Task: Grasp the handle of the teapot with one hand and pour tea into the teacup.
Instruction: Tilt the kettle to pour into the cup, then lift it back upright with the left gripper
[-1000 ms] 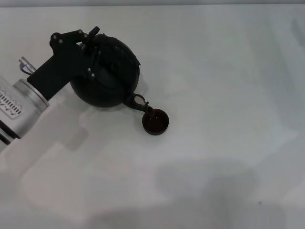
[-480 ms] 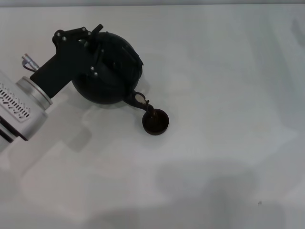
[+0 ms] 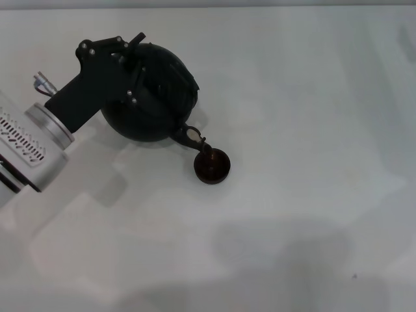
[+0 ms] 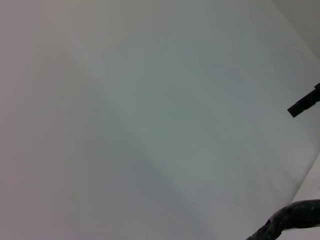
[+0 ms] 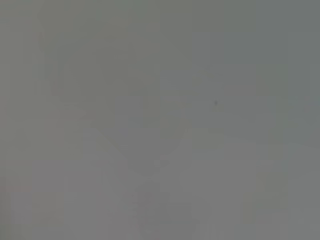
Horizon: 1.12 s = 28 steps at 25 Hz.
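- The black teapot (image 3: 151, 92) sits at upper left of the head view, tilted, its spout over the small teacup (image 3: 212, 166) just below and right of it.
- The left claw (image 3: 123, 65) is clamped on the handle (image 3: 133, 62) at the pot's top.
- The left wrist view alone shows a strip of handle at its lower right corner, over bare bench (image 3: 312, 130).
- White bench lies open right and below.

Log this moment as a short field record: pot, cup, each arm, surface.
pot: large round matte black teapot, tilted, spout at the cup's rim
cup: small round dark handleless teacup, upright on the table
left gripper: over the pot's top, at its dark arched handle
right arm: not in view
surface: plain white table
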Tool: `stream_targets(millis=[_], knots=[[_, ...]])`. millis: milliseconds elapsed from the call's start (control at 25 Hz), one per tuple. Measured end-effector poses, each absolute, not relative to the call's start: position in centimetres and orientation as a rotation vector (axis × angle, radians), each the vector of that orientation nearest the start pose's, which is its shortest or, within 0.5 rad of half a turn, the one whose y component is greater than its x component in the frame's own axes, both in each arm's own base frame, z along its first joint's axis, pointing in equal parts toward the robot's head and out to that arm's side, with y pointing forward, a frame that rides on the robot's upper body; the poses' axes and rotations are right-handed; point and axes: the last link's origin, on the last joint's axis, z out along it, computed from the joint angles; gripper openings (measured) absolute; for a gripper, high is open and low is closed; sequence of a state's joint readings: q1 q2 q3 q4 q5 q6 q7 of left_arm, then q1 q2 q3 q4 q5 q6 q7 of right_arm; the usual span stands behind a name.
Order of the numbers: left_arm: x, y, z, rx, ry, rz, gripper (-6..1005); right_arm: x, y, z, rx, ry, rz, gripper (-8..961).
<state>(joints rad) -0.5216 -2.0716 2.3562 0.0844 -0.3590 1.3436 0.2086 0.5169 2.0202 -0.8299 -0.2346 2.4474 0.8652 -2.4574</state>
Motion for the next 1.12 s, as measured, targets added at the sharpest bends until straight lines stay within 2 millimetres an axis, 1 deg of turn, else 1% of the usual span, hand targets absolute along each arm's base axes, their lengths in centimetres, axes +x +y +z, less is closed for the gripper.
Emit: stream_targets(millis=[800,960,1120], knots=[[-26.90,31.82,-5.68,-2.040,0.323,-0.555,99,35.57,38.78,5.70,-1.516,0.812,0.726,845],[-26.88,31.80,-5.64,-2.030,0.305,-0.564,99,35.58,38.77,5.70,-1.516,0.812,0.725,845],[-26.81,31.64,-5.54,-2.009,0.236,-0.606,99,35.63,38.74,5.72,-1.515,0.813,0.724,845]])
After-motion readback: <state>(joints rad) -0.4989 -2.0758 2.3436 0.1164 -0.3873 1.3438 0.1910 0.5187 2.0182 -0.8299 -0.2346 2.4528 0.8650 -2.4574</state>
